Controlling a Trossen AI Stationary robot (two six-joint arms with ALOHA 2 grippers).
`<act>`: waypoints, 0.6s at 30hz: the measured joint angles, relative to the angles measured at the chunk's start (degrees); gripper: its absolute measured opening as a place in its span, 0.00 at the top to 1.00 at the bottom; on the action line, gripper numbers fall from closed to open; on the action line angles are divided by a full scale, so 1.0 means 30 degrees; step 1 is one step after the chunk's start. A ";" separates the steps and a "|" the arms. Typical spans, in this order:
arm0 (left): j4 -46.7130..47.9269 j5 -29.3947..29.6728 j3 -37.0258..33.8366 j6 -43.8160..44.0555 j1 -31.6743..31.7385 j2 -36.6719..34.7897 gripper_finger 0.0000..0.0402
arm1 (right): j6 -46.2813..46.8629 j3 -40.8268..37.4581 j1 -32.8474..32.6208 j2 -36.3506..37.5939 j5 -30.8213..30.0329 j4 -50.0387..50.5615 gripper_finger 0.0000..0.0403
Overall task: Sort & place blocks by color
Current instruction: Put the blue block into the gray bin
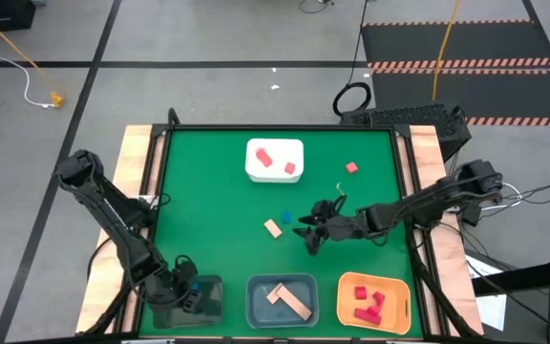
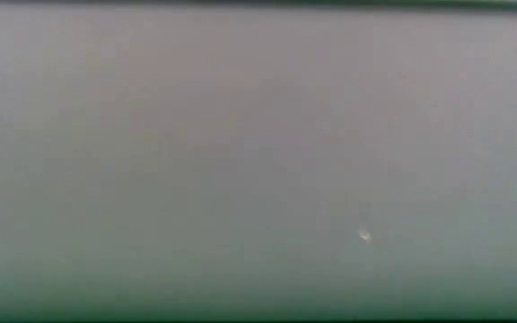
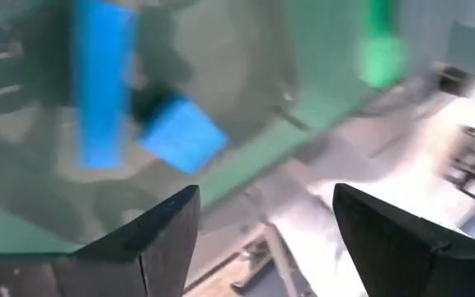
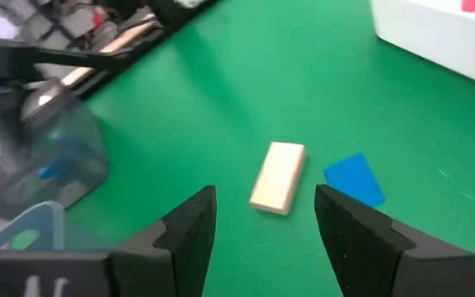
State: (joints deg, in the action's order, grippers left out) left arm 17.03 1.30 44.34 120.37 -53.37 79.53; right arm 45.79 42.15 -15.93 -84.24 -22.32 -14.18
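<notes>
In the high view a tan block and a small blue block lie flat on the green table, and a red block lies farther back. My right gripper hovers open just right of the tan and blue blocks. In its wrist view the tan block and the blue block lie ahead of the open fingers. My left gripper is open at the near left over a clear bin. Its wrist view shows a blue bar and a blue cube inside the bin, beyond the gripper.
A white tray with red blocks sits at the far middle. A grey-blue bin holding tan blocks and an orange bin holding red blocks stand along the near edge. The low view shows only grey blur. Open green surface lies left of the blocks.
</notes>
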 joint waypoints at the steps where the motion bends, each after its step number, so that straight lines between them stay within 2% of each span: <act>1: -0.0305 0.0258 0.0183 -0.0229 0.0016 -0.0001 0.32 | 0.0086 -0.0005 0.0083 -0.0371 -0.0005 -0.0298 0.51; 8: -0.0048 0.1180 0.2383 -0.2498 0.0493 -0.0008 0.38 | -0.1444 -0.0007 0.0457 -0.2181 0.0002 -0.2648 0.51; 15: -0.0098 0.4451 0.3618 -0.7344 0.1940 -0.0008 0.41 | -0.3151 -0.0015 0.1024 -0.2415 0.0070 -0.2225 0.51; 18: -0.0048 0.5926 0.3664 -0.9407 0.2936 -0.0008 0.41 | -0.4824 -0.0015 0.1390 -0.2404 0.0034 -0.2264 0.49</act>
State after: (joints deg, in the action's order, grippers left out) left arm 16.89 19.07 55.33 92.15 -44.56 79.50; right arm 31.32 42.11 -11.76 -91.45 -22.22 -20.97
